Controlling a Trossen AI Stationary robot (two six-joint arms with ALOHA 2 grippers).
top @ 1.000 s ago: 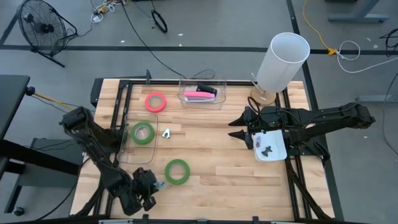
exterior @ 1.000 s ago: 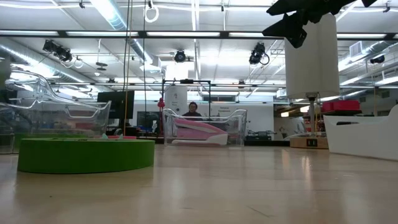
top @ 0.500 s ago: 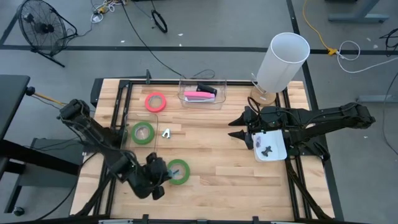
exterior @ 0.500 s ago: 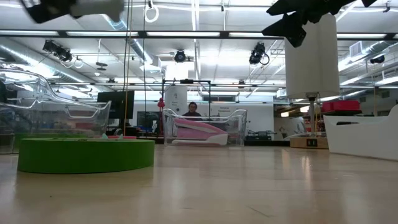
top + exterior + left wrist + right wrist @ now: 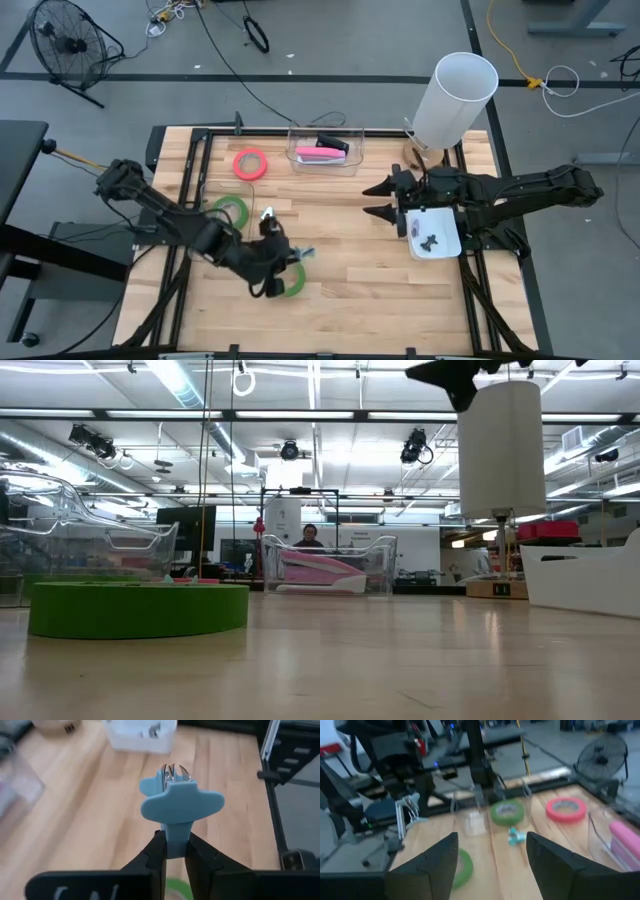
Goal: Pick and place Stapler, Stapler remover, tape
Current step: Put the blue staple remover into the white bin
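My left gripper (image 5: pixel 290 255) is shut on a light-blue stapler remover (image 5: pixel 180 805) and carries it above the table's near middle, over a green tape roll (image 5: pixel 291 284) lying flat on the wood. A second green tape roll (image 5: pixel 230 208) lies in a clear tub at the left, and a pink tape roll (image 5: pixel 250 163) lies flat behind it. The pink stapler (image 5: pixel 322 153) lies in a clear tub at the far edge. My right gripper (image 5: pixel 368 200) hangs open over the table's right half, holding nothing. My left gripper pinches the stapler remover's blue stem (image 5: pixel 176 842) between its two fingers (image 5: pixel 156 855), at the end away from the claws. The wide blue wings and the metal claws (image 5: pixel 172 771) stick out past the fingertips. The remover is lifted clear of the table.
A white tray (image 5: pixel 447 240) holding a small black item sits under my right arm. A tall white cylinder (image 5: pixel 455 95) stands at the far right corner. A small light-blue piece (image 5: pixel 267 213) lies beside the left clear tub. Bare wood lies between the two grippers.
My left gripper has risen from the near left corner and swung toward the table's right and far side, rolling as it went, with the blue stapler remover still held. It now hangs over the near green tape roll. My right gripper has tipped its fingers up a little.
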